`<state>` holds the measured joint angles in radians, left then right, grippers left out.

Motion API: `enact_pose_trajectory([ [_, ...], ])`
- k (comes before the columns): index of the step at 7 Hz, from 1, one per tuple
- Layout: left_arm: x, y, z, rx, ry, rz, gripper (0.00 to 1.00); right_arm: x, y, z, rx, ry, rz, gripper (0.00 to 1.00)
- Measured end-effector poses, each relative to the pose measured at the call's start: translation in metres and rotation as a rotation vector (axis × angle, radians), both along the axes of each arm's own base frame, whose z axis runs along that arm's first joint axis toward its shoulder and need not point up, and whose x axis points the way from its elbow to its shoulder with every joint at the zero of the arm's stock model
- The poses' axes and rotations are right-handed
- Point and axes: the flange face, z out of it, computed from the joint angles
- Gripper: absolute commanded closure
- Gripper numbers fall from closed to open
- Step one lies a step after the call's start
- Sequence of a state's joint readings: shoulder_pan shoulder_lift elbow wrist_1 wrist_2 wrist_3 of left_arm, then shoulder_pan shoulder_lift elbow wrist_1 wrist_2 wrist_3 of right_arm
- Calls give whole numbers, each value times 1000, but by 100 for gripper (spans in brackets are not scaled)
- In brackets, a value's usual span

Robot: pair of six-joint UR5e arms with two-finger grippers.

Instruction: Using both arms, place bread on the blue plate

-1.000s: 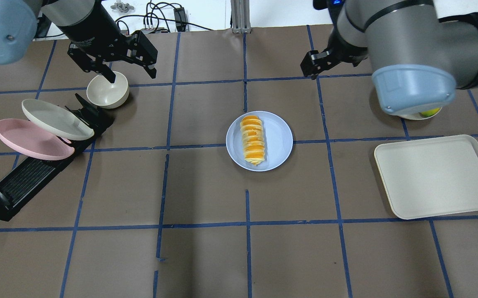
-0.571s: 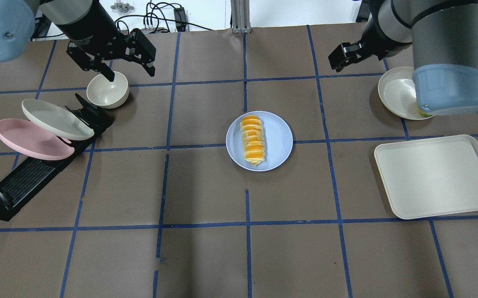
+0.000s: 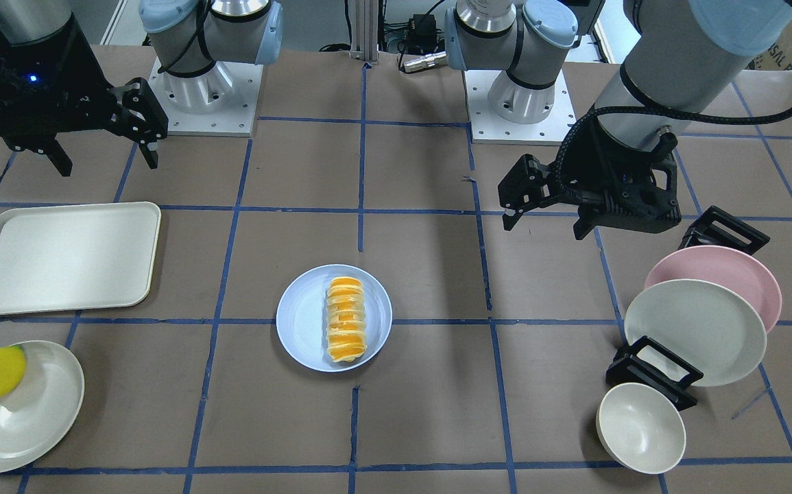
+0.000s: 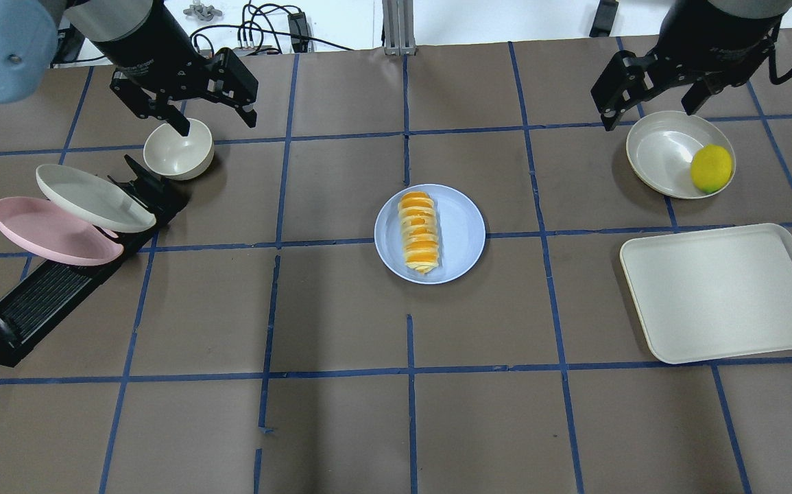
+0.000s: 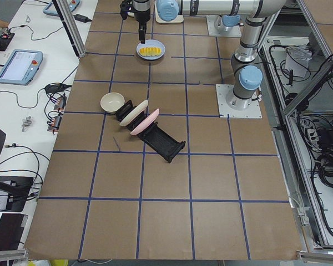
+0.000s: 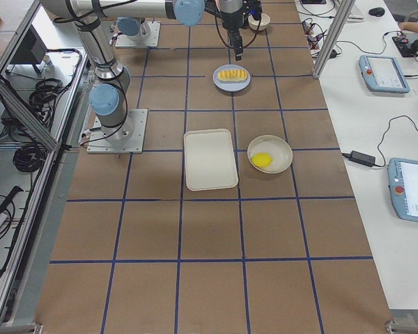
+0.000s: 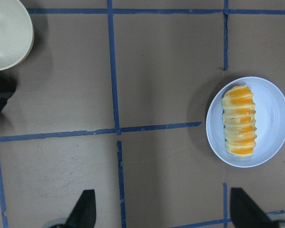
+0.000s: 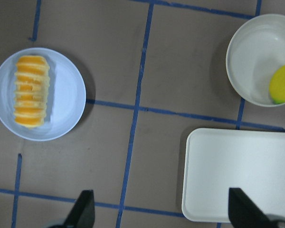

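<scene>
The orange-and-cream striped bread lies on the blue plate at the table's middle, on the plate's left half in the overhead view. It also shows in the front view, on the plate, and in both wrist views. My left gripper is open and empty, high at the far left over a cream bowl. My right gripper is open and empty, high at the far right near the lemon's plate. Both are far from the bread.
A black rack at the left holds a cream plate and a pink plate. A cream plate with a yellow lemon sits at the far right. A cream tray lies in front of it.
My right arm has swung right and back, away from the table's middle, uncovering the lemon plate. My left arm has barely moved. The bread and blue plate have not moved.
</scene>
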<state>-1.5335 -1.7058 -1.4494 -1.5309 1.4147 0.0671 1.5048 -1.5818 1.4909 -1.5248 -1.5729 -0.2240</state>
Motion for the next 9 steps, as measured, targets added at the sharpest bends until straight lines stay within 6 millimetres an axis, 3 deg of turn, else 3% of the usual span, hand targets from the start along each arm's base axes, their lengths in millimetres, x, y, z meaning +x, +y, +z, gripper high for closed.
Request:
enact_pose_trajectory([
  [3,0,0,0,0,0,1,0,0,4,-5,98,-1,-6,0],
  [9,0,-2,0,-1,0,-1,0,-5,6,-7,115,45,-7,0],
])
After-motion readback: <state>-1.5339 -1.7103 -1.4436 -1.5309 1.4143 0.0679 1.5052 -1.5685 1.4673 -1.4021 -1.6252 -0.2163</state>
